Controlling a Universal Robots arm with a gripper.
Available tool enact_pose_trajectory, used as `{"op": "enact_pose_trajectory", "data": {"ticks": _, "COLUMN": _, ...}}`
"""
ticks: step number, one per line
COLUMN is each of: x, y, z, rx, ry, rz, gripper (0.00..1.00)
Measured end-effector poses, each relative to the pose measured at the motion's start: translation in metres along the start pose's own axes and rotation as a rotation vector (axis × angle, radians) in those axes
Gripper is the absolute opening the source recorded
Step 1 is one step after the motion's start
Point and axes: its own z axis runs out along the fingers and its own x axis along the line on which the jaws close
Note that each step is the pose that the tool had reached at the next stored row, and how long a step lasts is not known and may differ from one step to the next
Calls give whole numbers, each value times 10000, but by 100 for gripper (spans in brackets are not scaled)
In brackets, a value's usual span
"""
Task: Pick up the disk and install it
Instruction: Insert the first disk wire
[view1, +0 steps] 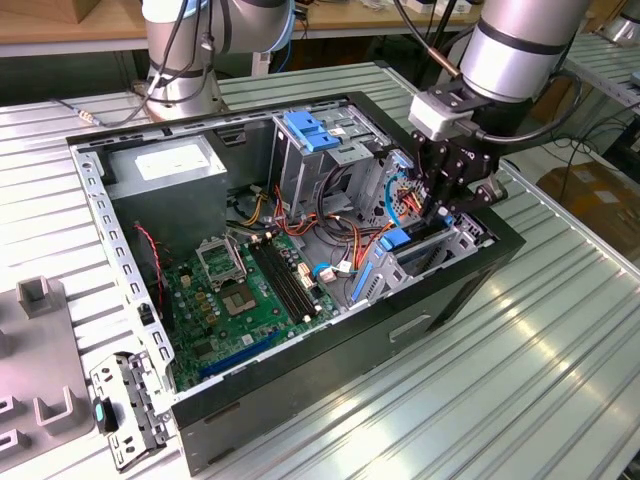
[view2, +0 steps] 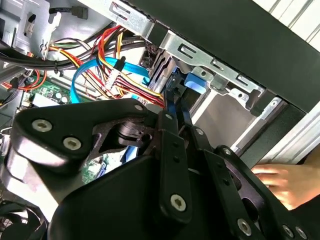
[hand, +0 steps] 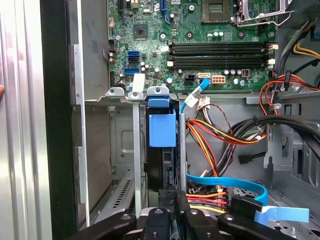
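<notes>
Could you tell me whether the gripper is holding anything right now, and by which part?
The gripper is closed on the flat grey disk with blue plastic rails, gripping its rear edge while it stands in the metal drive bay.

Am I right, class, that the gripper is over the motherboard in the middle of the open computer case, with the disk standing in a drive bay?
Not quite. In the exterior view the gripper is at the drive bay, at the case's end toward that view's right, not over the motherboard. The disk does stand in the bay.
</notes>
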Motion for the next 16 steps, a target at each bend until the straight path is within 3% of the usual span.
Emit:
{"op": "enact_pose_trajectory", "data": {"ticks": 1, "x": 1, "y": -1, "z": -27, "rx": 1, "ry": 1, "rz": 0, "gripper": 24}}
{"op": "enact_pose_trajectory", "data": {"ticks": 4, "x": 4, "y": -4, "z": -85, "rx": 1, "ry": 2, "rz": 0, "gripper": 24}}
{"op": "enact_pose_trajectory", "data": {"ticks": 8, "x": 4, "y": -4, "z": -86, "rx": 1, "ry": -12, "rz": 0, "gripper": 24}}
{"op": "enact_pose_trajectory", "data": {"ticks": 10, "x": 4, "y": -4, "z": -87, "rx": 0, "ry": -23, "rz": 0, "gripper": 11}}
{"op": "enact_pose_trajectory", "data": {"ticks": 16, "x": 4, "y": -4, "z": -86, "rx": -1, "ry": -65, "rz": 3, "gripper": 11}}
